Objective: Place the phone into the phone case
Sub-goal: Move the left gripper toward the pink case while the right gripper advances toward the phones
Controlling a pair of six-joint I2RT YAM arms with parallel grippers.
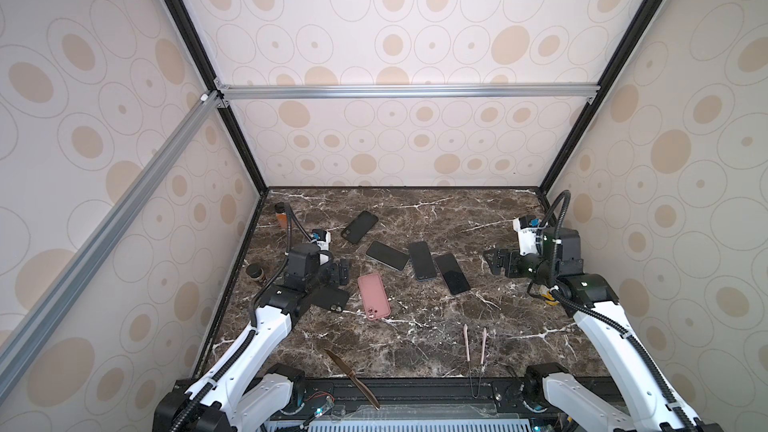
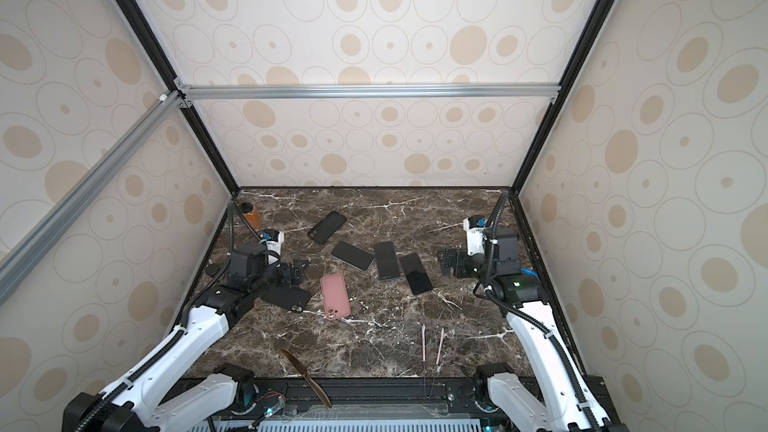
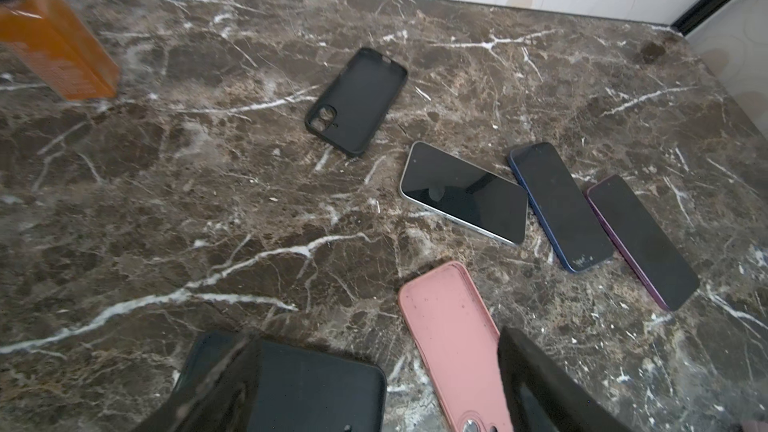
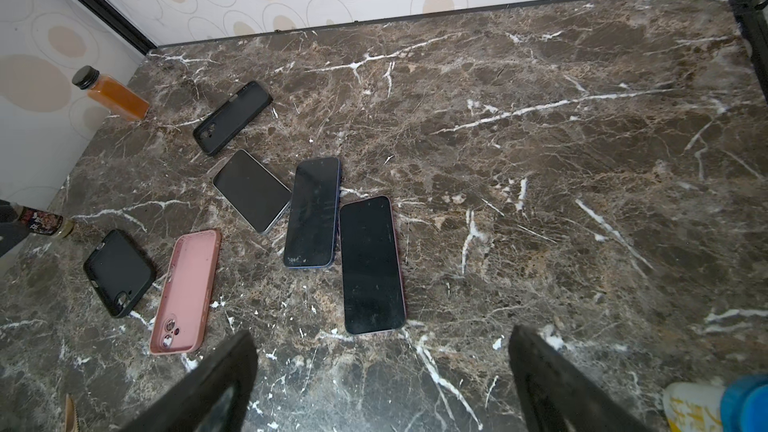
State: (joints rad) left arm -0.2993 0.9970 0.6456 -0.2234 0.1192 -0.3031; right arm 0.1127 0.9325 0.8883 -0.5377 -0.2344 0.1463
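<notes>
Black phone case (image 3: 316,384) just beside the wide-open left hand (image 1: 344,271), phones (image 1: 422,260) close together; right hand (image 1: 494,261) wide, empty.

Soft, even light, faint shadows; the silver-edged phone (image 3: 463,193) shows a dull reflection; close fingers (image 3: 536,380) look blurred, wrist-view edges bowed

Polished marble table (image 1: 457,218), matt pink case (image 1: 374,297), glossy phone (image 1: 387,255)
</notes>
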